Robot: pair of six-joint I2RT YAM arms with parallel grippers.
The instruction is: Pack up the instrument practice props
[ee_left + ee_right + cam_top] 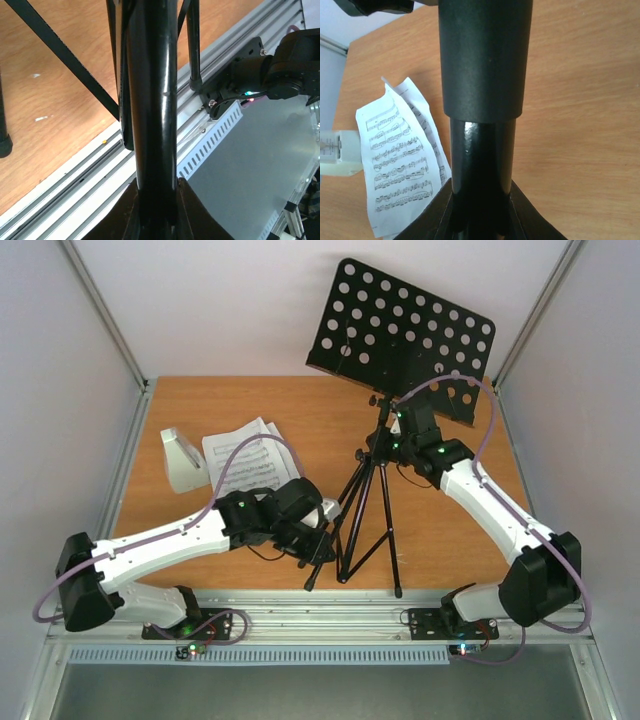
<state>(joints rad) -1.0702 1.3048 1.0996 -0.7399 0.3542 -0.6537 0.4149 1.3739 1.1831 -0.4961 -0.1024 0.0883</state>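
The black tripod music stand (365, 510) stands mid-table, its perforated desk (400, 335) raised at the back. My left gripper (322, 538) is shut on the stand's lower tube near the legs; in the left wrist view that tube (152, 100) runs up from between my left gripper (155, 182). My right gripper (383, 445) is shut on the pole just under the desk, below a wider collar (482, 55), with my right gripper (481, 185) clamped round it. White sheet-music pages (240, 455) (400, 165) lie at the left, the pale metronome (182, 458) (337, 152) beside them.
An aluminium rail (320, 605) runs along the table's near edge, with a slotted strip (215, 135) below it. The right arm's base (280, 75) sits in front and to the right of the tripod legs (65, 55). Frame posts (100, 310) rise at the back corners.
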